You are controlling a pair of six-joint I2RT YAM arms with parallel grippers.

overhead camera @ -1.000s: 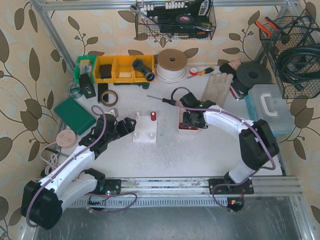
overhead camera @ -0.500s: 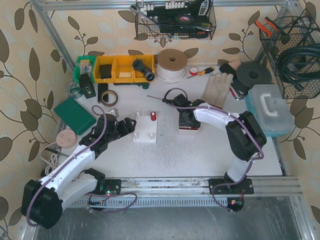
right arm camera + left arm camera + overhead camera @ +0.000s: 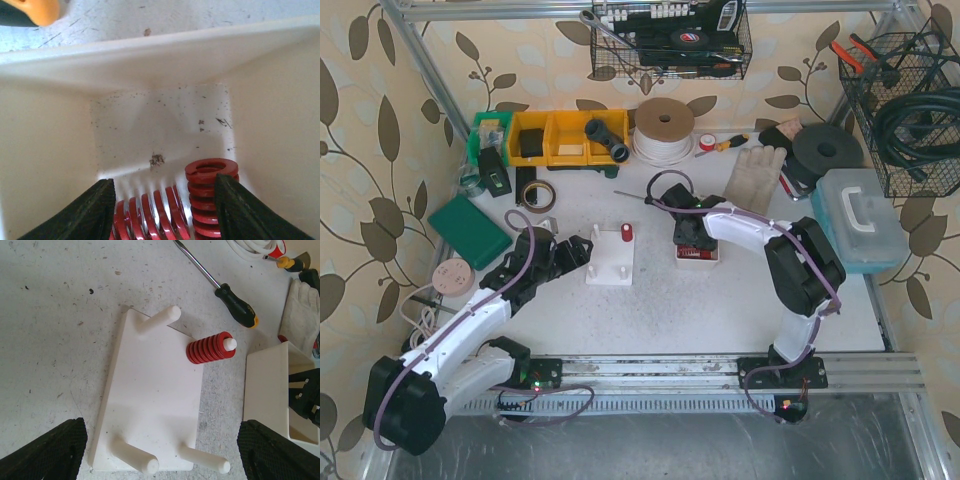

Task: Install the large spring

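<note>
While the jaws of the right gripper [image 3: 164, 182] stand released inside the white bin [image 3: 150, 55], astride the red springs [image 3: 150, 215] on its floor, the left gripper [image 3: 160, 425], jaws wide apart above the counter [image 3: 50, 315], flanks the white peg plate [image 3: 150, 405], one peg carrying a mounted spring [image 3: 210, 348].

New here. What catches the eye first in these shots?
A red spring sits on one peg of the white peg plate at mid-table; its other three pegs are bare. Just right of it, the right gripper reaches, jaws apart, down into a white bin holding more red springs.
</note>
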